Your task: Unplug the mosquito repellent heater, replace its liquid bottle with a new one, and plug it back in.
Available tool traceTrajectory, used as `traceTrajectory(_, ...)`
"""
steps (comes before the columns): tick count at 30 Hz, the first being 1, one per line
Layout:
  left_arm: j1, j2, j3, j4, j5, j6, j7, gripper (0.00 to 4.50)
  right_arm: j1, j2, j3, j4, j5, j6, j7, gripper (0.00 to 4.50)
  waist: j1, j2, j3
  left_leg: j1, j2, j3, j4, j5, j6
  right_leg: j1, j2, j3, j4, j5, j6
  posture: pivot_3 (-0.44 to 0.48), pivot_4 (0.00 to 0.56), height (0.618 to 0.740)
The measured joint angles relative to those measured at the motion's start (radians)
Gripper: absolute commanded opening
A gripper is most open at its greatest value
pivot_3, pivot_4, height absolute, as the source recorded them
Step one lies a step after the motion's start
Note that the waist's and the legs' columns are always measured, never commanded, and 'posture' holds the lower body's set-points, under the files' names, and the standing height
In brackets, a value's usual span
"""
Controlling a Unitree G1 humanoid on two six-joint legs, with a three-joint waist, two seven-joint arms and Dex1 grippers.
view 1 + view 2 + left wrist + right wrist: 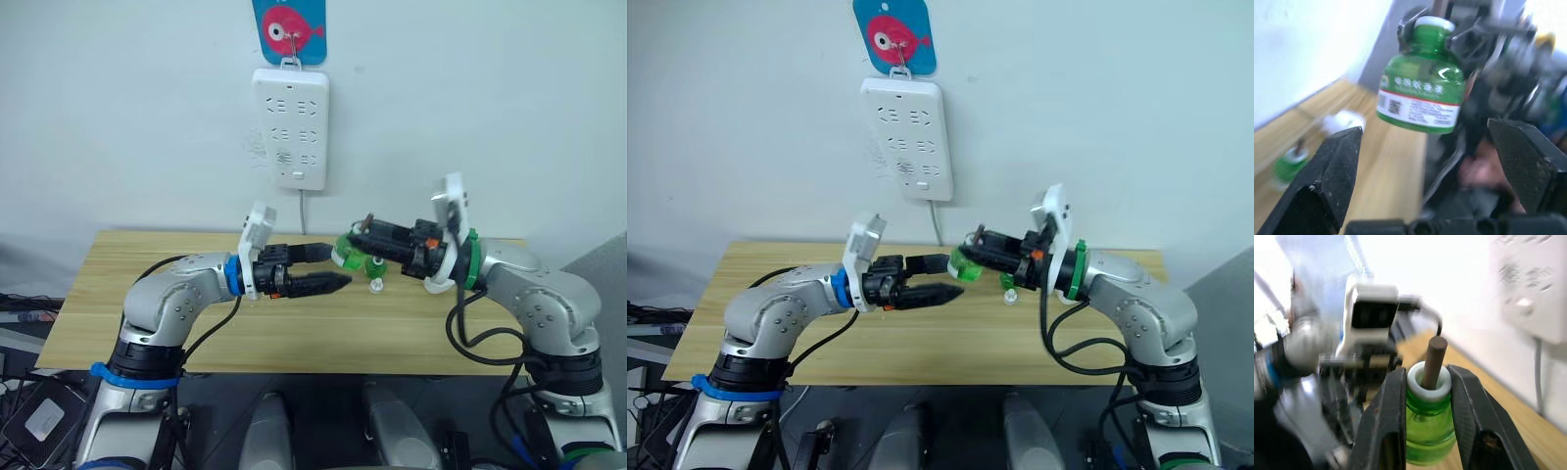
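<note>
the wooden surface (294,333) is carrying a small bottle (376,266) and a white cap (376,287). the right gripper (1426,396) is pinching a light, slick green bottle (1420,93) by its neck; the left gripper (333,266) is waiting beside it, jaws spread, best taking the body. i cannot make out the heater.

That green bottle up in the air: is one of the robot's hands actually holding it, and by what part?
Yes. The right gripper pinches the green bottle by its white neck, wick sticking out. The left gripper is open and holds nothing.
</note>
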Motion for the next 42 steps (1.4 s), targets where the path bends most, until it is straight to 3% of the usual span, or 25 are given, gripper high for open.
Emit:
traceTrajectory(3,-0.003,-0.051,0.066,-0.033,-0.135,0.092,0.123,4.5,0.001,0.061,-0.088,0.015,0.172,0.07,-0.173,0.87,0.0,0.0,0.0,0.0,0.0,0.0,0.0,0.0,0.0,0.0,0.0,0.0,0.0,0.0,0.0,-0.17,0.196,0.725)
traceTrajectory(10,-0.007,-0.19,0.166,-0.033,-0.333,0.138,0.418,4.5,0.009,0.126,-0.158,0.048,0.47,0.081,-0.481,0.87,0.0,0.0,0.0,0.0,-0.001,0.001,0.0,0.0,0.0,0.0,0.0,0.001,0.0,0.0,0.0,-0.166,0.195,0.725)
traceTrajectory(18,-0.026,-0.282,0.201,-0.019,-0.517,0.114,0.67,4.5,0.029,0.106,-0.145,0.054,0.615,0.029,-0.617,0.87,0.0,0.0,0.0,0.0,-0.001,0.001,0.0,0.0,0.0,0.0,0.0,0.001,0.0,0.0,0.0,-0.164,0.196,0.725)
traceTrajectory(30,-0.021,-0.301,0.175,0.02,-0.738,0.072,0.821,4.5,0.033,0.087,-0.073,0.048,0.706,-0.048,-0.665,0.87,0.0,0.0,0.0,0.0,-0.001,0.001,0.0,0.0,0.0,0.0,0.001,0.001,0.0,0.0,0.0,-0.172,0.199,0.725)
traceTrajectory(42,0.027,-0.291,0.119,0.014,-0.781,0.027,0.848,4.5,0.032,0.065,-0.04,0.048,0.737,-0.118,-0.709,0.87,0.001,0.0,0.0,0.0,-0.001,0.001,0.0,0.0,0.0,0.0,0.001,0.002,-0.001,0.0,0.0,-0.17,0.2,0.725)
